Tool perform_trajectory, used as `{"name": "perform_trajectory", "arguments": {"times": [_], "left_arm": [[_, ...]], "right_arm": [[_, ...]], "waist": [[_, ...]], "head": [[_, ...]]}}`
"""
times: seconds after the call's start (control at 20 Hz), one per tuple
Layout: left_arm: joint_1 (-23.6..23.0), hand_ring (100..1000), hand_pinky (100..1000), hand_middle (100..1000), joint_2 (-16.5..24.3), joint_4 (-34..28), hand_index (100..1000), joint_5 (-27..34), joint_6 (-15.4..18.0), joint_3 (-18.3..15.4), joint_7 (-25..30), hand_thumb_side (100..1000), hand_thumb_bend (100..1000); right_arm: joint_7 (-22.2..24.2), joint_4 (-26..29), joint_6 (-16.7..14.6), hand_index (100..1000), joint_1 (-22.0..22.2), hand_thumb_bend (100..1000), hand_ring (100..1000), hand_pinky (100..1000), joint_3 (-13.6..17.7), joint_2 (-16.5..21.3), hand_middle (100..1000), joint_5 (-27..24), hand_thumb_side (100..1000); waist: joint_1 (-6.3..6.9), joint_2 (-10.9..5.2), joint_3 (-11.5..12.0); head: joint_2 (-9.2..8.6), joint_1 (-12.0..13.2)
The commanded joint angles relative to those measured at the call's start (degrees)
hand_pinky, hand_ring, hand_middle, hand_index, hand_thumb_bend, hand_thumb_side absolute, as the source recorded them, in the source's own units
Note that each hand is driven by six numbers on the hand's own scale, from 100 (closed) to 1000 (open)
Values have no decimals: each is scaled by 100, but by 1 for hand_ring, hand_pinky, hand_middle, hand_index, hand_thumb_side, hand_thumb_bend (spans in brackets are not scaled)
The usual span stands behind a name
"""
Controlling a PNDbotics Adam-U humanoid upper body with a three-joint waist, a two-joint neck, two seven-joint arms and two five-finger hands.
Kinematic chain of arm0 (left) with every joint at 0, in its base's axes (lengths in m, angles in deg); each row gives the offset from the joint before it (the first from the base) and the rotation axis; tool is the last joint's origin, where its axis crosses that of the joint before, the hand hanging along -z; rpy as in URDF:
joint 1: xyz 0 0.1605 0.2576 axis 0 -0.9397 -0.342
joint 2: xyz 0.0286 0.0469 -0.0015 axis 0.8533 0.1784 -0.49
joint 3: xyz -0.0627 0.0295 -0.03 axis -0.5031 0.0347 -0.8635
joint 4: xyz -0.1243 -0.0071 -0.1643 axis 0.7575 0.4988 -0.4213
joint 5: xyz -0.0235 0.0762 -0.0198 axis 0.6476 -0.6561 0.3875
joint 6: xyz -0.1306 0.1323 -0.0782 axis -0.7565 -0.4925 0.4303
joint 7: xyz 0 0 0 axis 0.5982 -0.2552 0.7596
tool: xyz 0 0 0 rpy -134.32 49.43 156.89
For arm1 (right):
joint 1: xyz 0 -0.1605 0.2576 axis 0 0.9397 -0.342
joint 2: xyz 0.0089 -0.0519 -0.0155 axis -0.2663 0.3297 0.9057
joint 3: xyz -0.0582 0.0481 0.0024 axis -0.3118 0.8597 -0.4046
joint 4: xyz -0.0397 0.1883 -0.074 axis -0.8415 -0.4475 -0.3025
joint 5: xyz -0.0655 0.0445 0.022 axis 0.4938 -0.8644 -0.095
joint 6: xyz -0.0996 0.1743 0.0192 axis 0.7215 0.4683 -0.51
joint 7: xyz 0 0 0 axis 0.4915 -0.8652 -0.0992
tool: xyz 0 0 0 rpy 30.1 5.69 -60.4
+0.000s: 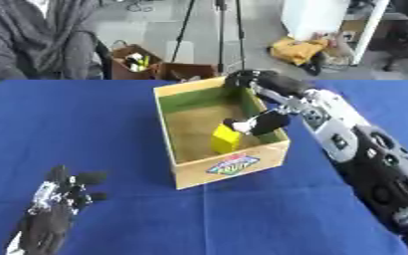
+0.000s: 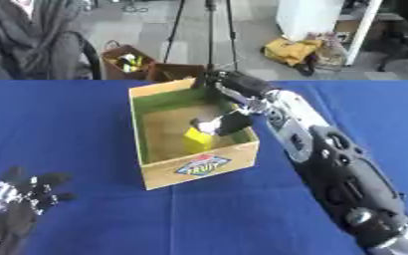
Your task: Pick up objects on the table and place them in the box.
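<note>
An open wooden box with a green inner lining and a fruit label on its front stands in the middle of the blue table. Inside it, near the middle of the front wall, a yellow block stands on the floor of the box. My right hand reaches down into the box from the right, over its far right corner, and its fingers are curled at the top of the yellow block. At the lower left my left hand hovers open just above the table, fingers up, holding nothing.
The blue tablecloth covers the whole work surface. A seated person in grey is at the far left edge. Behind the table are a brown box of items, tripod legs and a yellow bag on the floor.
</note>
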Motion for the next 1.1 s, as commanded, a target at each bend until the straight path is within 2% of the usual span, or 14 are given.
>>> {"name": "perform_trajectory", "arguments": {"times": [0.05,0.1,0.15,0.2,0.25,0.4,0.5,0.65,0.8,1.1], "left_arm": [[24,921,735,694,72,-86,654,4,21,-125,-84,1000,291],[18,921,735,694,76,-89,654,2,29,-153,-111,1000,290],[15,922,735,694,80,-95,654,1,38,-190,-144,1000,291],[19,922,735,694,83,-102,654,0,47,-224,-177,1000,290],[27,922,735,694,87,-110,654,-1,56,-257,-209,1000,290],[15,922,735,694,110,-132,654,-18,91,-364,-314,1000,289],[-9,922,735,693,108,-131,654,-16,102,-434,-390,1000,288],[-43,922,734,693,112,-136,654,-9,115,-513,-478,1000,286],[-82,921,733,691,111,-139,653,-4,136,-566,-550,1000,283],[-140,920,732,689,89,-127,652,19,162,-576,-618,1000,281]], "right_arm": [[-500,1098,406,829,306,100,890,725,238,494,796,-1228,632],[-674,1441,569,810,528,100,884,708,319,565,777,-1726,716],[-841,1807,711,801,813,100,881,700,404,616,765,-2282,695],[-959,2157,808,796,1117,100,881,690,483,651,757,-2785,751],[-1045,2498,871,793,1447,100,881,686,579,671,755,-3221,763],[-1237,3224,1013,778,2286,100,878,671,892,569,739,-3999,835],[-1383,3466,1061,769,2758,100,870,660,1082,359,722,-4238,883],[-1588,3507,1123,753,3290,100,857,646,1232,45,699,-4492,948],[-1675,3348,1150,703,3589,100,845,641,1305,-265,673,-4520,983],[-1721,2995,1106,689,3834,100,836,636,1370,-858,656,-4356,978]], "waist": [[7,-115,-96],[14,-113,-152],[25,-108,-216],[38,-98,-270],[52,-89,-319],[97,-78,-461],[135,-72,-577],[187,-67,-719],[219,-84,-775],[303,-86,-886]], "head": [[-42,190],[-46,252],[-54,321],[-70,375],[-91,425],[-93,586],[-74,694],[-33,850],[4,920],[147,1070]]}}
